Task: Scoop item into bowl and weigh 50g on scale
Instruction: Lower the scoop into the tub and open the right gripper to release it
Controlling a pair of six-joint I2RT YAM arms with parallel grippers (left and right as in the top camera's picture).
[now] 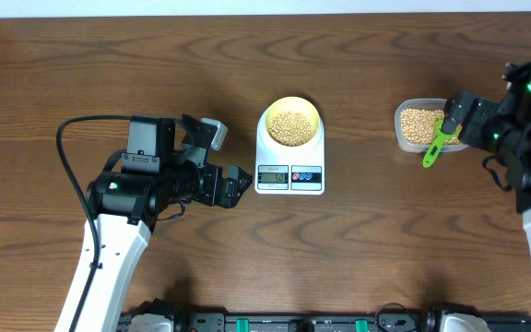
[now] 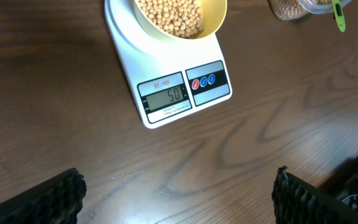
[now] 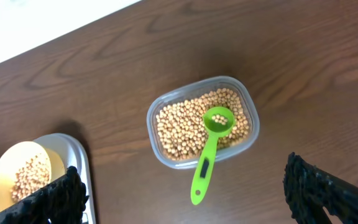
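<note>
The white scale (image 1: 267,152) stands mid-table with the pale yellow bowl (image 1: 312,112) on it, and the bowl holds tan beans (image 1: 290,127). The left wrist view shows the scale's display (image 2: 168,96) below the bowl (image 2: 217,17). My left gripper (image 1: 230,164) waits just left of the scale, open and empty (image 2: 179,196). A green scoop (image 3: 207,155) lies with its head on the beans (image 3: 179,127) in a clear tub (image 3: 154,134), handle hanging over the rim. My right gripper (image 3: 185,193) is open, apart from the scoop, at the tub's right side (image 1: 452,118).
The clear tub (image 1: 400,124) with the green scoop (image 1: 436,146) sits on the wooden table right of the scale. A black cable (image 1: 67,157) loops by the left arm. The table's far edge meets a white surface (image 3: 36,25).
</note>
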